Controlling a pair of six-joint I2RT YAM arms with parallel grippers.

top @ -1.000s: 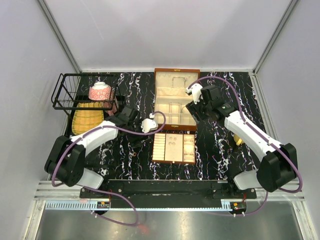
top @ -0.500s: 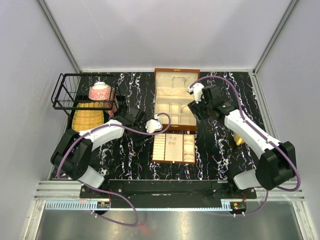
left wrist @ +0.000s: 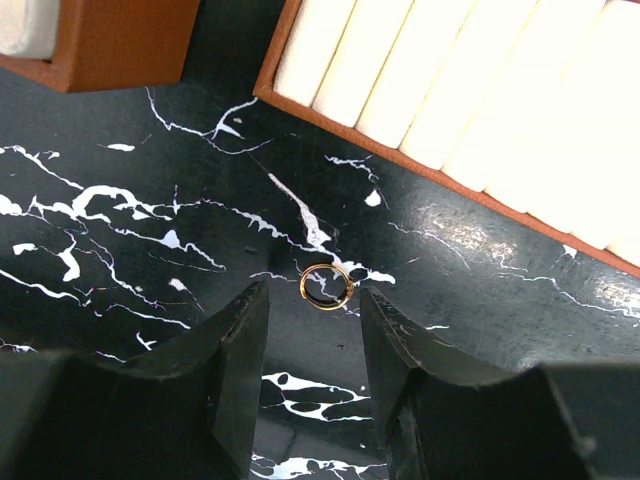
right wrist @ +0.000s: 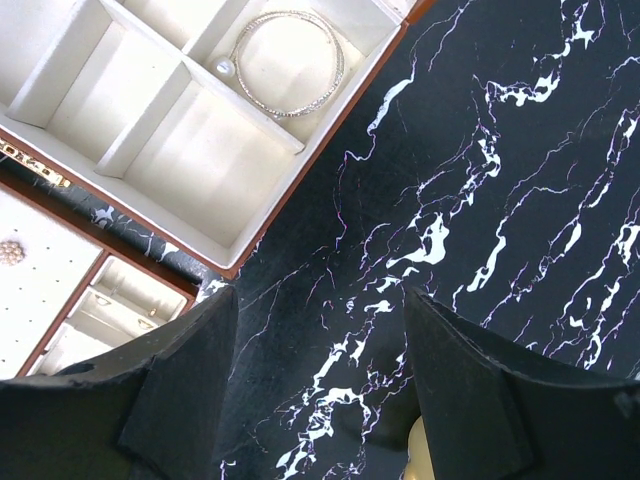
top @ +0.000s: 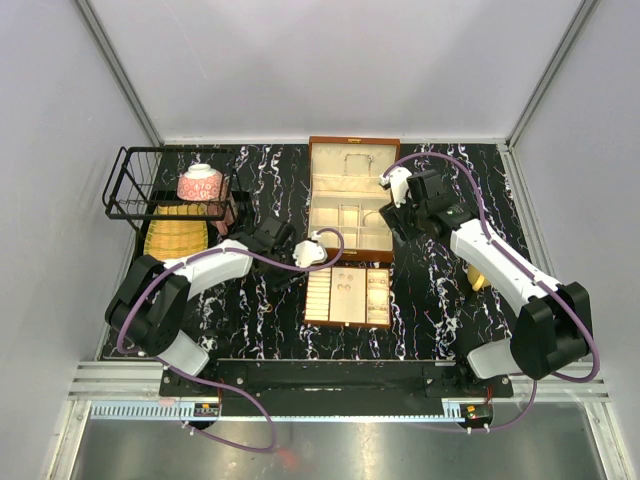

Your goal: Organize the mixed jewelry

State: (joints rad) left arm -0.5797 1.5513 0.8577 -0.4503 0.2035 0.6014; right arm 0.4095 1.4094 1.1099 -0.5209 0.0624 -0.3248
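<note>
A small gold ring (left wrist: 325,287) lies flat on the black marble, just off the tips of my left gripper (left wrist: 312,300). That gripper is open, its jaws fairly close together, one to either side of the ring and not touching it. From above, the left gripper (top: 284,273) sits left of the ring tray (top: 348,296). A pale bangle (right wrist: 290,62) and a tiny pearl (right wrist: 224,67) rest in one compartment of the brown box (right wrist: 300,190). My right gripper (right wrist: 320,295) hangs open over bare marble beside the box's right edge, holding nothing.
The tray's white ring rolls (left wrist: 480,90) lie just beyond the ring, and a box corner (left wrist: 110,45) is at upper left. A wire basket (top: 165,185) with a bowl (top: 202,183) stands at far left. A yellow cup (top: 477,278) sits under the right arm.
My left arm has come down a little and its jaws have narrowed around the ring. The right arm has barely shifted.
</note>
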